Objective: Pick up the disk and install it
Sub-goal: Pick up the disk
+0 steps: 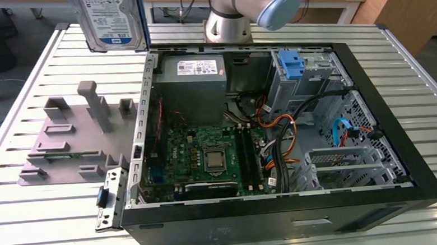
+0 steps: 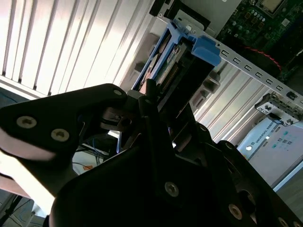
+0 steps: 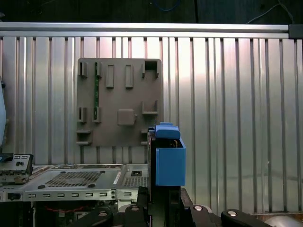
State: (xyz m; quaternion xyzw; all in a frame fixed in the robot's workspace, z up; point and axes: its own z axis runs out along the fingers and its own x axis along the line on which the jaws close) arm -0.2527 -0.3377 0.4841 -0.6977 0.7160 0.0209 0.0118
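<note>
While the gripper (image 2: 163, 101) is closed on the disk (image 1: 112, 18), held upright above the table (image 1: 21, 71) at the exterior view's far left, we judge it stiff, fairly heavy, smooth-faced and shock-sensitive, better gripped by metal body than blue carrier frame (image 3: 169, 158).

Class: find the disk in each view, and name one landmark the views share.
Exterior view: the disk upright at the exterior view's upper left, label showing.
Second wrist view: the disk edge-on, near the computer case's slotted rim.
First wrist view: the disk end-on, in front of the grey fixture plate.
Shared landmark: the computer case.
</note>
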